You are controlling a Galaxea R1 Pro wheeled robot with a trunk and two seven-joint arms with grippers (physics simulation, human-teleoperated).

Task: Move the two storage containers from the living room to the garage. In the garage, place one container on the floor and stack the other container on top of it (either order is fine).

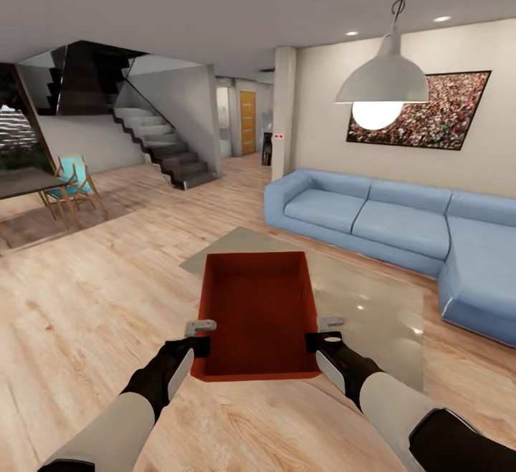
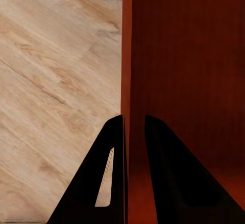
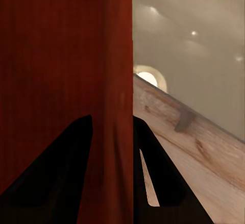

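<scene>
Head view: an orange-red open-top storage container, empty, low flared walls, is held between the left hand and right hand above a glass-topped surface on the light plank floor; blue sofa at right, stairs far left, open floor between.
Left wrist view: left hand clamps the container's wall.
Right wrist view: right hand clamps the opposite wall.

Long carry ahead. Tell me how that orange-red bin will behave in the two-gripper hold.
The storage container looks rigid: its walls stay straight where the left gripper and right gripper pinch opposite sides. Empty and open-topped, it is probably light. The smooth thin walls could slip or pivot if one grip loosens.
</scene>
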